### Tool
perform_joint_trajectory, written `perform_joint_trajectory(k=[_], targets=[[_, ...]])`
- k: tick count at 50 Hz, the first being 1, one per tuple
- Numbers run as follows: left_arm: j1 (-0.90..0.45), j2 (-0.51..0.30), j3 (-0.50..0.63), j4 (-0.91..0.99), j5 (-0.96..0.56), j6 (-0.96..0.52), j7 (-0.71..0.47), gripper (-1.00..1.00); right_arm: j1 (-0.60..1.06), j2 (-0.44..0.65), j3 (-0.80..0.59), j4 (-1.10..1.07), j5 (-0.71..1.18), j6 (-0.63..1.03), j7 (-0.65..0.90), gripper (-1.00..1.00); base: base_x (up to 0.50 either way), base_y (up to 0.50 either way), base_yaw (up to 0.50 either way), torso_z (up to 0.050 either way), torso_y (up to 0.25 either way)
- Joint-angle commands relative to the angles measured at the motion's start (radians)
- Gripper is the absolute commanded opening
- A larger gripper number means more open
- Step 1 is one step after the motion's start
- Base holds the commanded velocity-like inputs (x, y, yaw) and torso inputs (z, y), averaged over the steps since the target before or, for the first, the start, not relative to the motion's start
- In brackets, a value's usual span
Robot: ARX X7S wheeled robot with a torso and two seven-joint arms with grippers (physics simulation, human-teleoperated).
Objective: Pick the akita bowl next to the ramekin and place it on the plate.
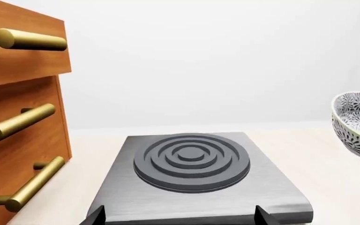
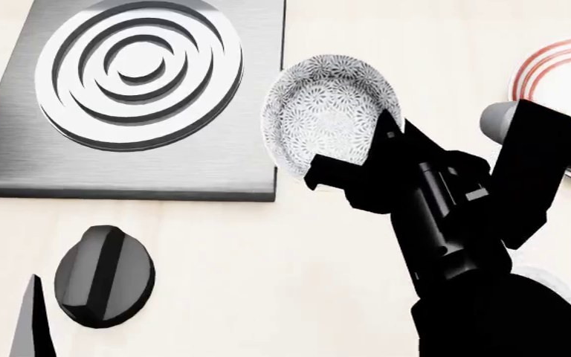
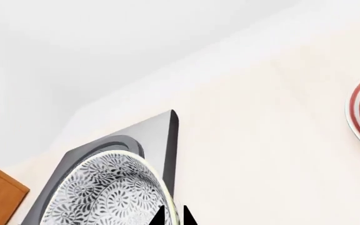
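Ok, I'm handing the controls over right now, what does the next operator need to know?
Right pincer: closed on the near rim of the grey-and-white floral-patterned akita bowl, which is tilted and appears lifted beside the grey square hob with concentric rings.
Left pincer: only its fingertips show, apart and holding nothing, facing the hob and the wooden drawers with brass handles.
The white plate with red rings sits further right, partly hidden by the right arm.
The white ramekin is mostly hidden behind the right arm.
Done: the bowl is grasped.
Left: carry it right, set it on the plate, release.
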Motion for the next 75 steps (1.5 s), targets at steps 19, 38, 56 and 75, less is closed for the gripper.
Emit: perform_joint_trajectory(k=[19, 38, 56, 75], targets=[[-0.012, -0.002, 0.01, -0.027, -0.008, 0.0, -0.001, 1.0, 0.216, 0.006, 0.003, 0.406, -0.099, -0.163, -0.126, -1.0, 0.0, 0.0, 0.0, 0.0, 0.0], [-0.011, -0.008, 0.013, -0.027, -0.01, 0.001, -0.005, 1.0, 0.353, 0.027, -0.01, 0.625, -0.156, -0.191, -0.117, -1.0, 0.0, 0.0, 0.0, 0.0, 0.001], [-0.012, -0.011, 0.021, -0.036, -0.002, 0.008, -0.007, 1.0, 0.486, 0.047, -0.045, 0.874, -0.233, -0.262, -0.164, -1.0, 0.0, 0.0, 0.0, 0.0, 0.0], [-0.011, -0.015, 0.028, -0.039, 0.001, 0.01, -0.01, 1.0, 0.612, 0.066, -0.025, 1.149, -0.276, -0.364, -0.206, -1.0, 0.0, 0.0, 0.0, 0.0, 0.001]])
